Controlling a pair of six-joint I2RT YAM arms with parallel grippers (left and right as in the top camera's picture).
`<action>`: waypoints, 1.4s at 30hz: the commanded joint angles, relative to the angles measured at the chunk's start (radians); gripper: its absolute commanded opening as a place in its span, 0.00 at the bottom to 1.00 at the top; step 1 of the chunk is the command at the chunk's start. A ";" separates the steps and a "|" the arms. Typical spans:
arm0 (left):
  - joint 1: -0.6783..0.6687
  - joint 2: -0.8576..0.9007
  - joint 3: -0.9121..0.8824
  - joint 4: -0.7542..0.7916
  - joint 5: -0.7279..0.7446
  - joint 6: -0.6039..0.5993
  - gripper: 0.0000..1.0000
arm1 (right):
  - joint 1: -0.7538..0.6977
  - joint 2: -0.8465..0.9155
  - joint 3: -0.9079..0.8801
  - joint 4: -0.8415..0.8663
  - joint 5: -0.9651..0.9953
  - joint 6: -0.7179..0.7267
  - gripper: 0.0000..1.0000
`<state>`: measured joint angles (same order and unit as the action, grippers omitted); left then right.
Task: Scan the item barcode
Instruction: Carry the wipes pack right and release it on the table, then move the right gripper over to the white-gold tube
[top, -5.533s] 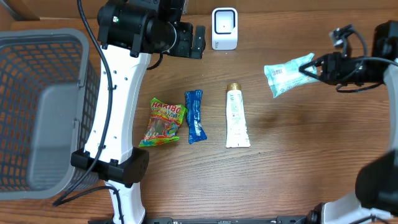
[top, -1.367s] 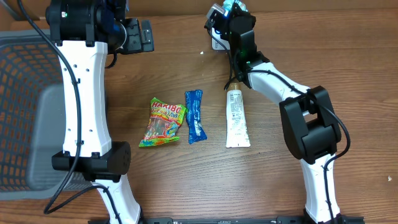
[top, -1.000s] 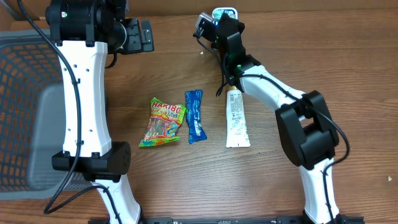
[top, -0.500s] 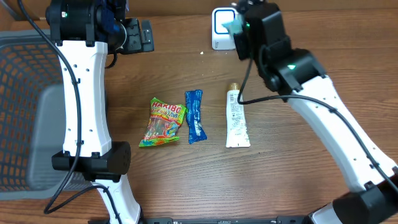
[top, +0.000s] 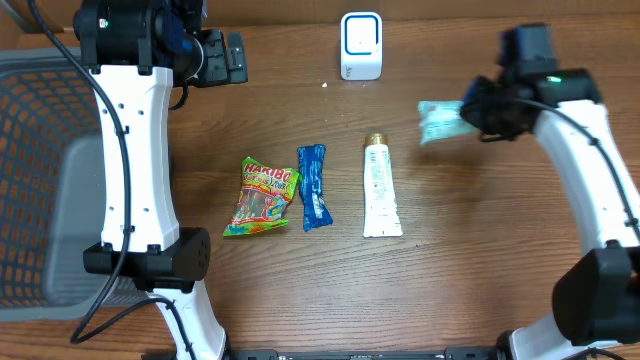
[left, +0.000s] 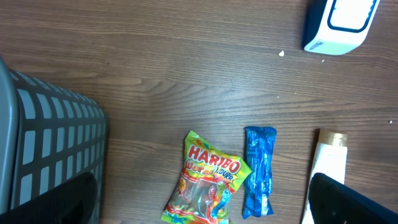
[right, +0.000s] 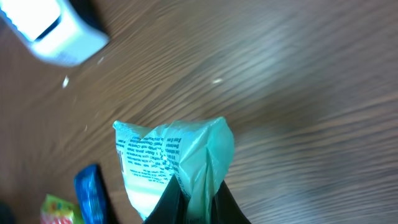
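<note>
Right side of table: I am gripping the pale green packet (top: 440, 122) by one crimped edge in the clenched right gripper (top: 472, 112), right of the scanner (top: 361, 45). The left gripper (top: 228, 58) is hanging wide open, empty. Risk: so thin a pinch may let the packet twist, hiding its barcode.

Candy bag (top: 262, 195), blue packet (top: 314, 186) and tube (top: 381, 190) line the table's (top: 450, 285) middle; scanner (top: 361, 45) guards the far edge, basket (top: 30, 120) the left; near edge lies bare.
</note>
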<state>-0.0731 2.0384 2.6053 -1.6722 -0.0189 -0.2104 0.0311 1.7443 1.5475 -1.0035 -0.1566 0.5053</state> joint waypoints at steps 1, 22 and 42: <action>-0.002 0.011 0.000 0.001 0.009 -0.014 0.99 | -0.103 -0.012 -0.077 0.042 -0.137 0.029 0.04; -0.002 0.011 0.000 0.001 0.009 -0.014 1.00 | -0.495 -0.012 -0.372 0.282 -0.065 0.315 0.04; -0.002 0.011 0.000 0.001 0.009 -0.014 1.00 | -0.513 -0.037 -0.306 0.277 -0.130 -0.007 0.94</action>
<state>-0.0731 2.0384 2.6053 -1.6722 -0.0189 -0.2104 -0.4782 1.7439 1.1828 -0.7212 -0.1680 0.6498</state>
